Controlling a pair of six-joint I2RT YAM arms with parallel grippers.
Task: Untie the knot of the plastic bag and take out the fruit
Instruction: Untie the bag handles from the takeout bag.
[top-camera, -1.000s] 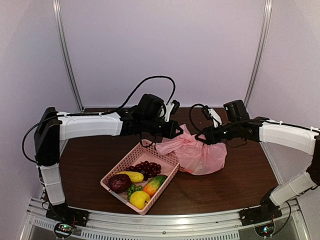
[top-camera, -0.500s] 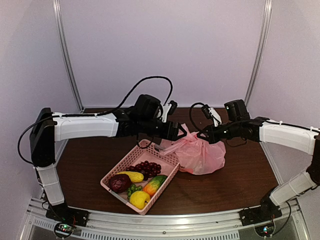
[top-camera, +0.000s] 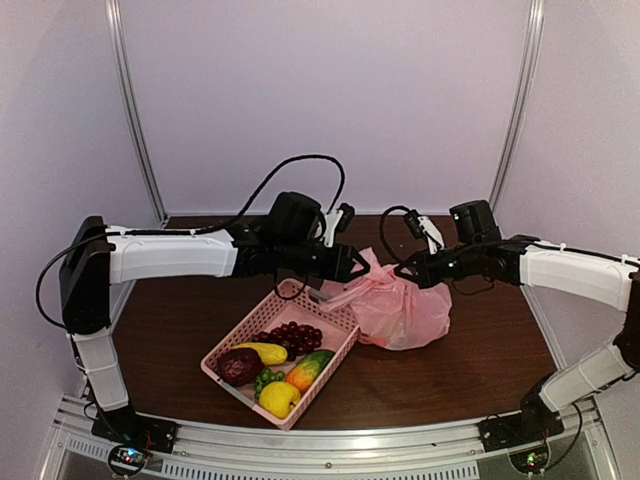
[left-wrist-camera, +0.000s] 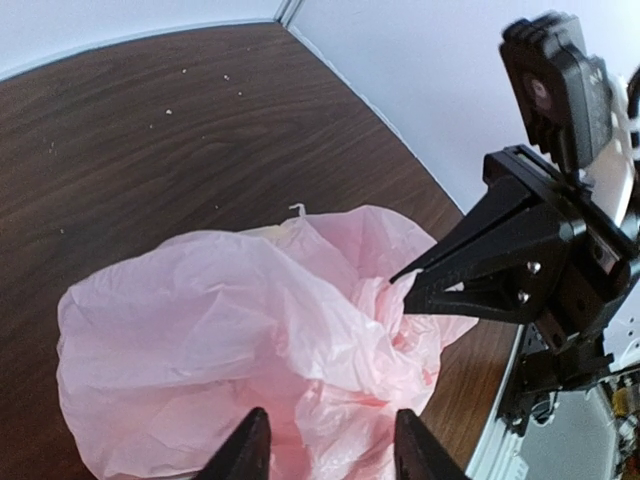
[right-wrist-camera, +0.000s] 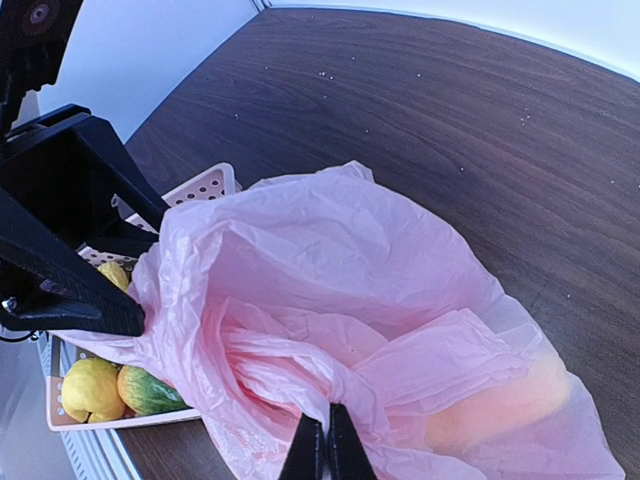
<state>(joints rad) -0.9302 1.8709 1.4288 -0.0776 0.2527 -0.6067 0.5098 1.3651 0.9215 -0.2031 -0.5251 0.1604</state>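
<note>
Barely anything has shifted in the last half second: the left gripper (top-camera: 353, 265) and the right gripper (top-camera: 405, 272) stay at the bunched top of the bag (top-camera: 400, 310), mid-frame. Its thin, crinkled, translucent pink film sits on the dark wood-grain table (top-camera: 480, 350), just beside the latticed basket (top-camera: 300, 292). The right gripper is pinched tight on a fold. The left gripper stands partly apart, with film between its cut-off fingers (left-wrist-camera: 248, 452). The knot is lost in the crumple. An orange fruit (right-wrist-camera: 505, 400) glows through the film.

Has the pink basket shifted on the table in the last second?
No. The basket keeps the same place against the table's front rail.
</note>
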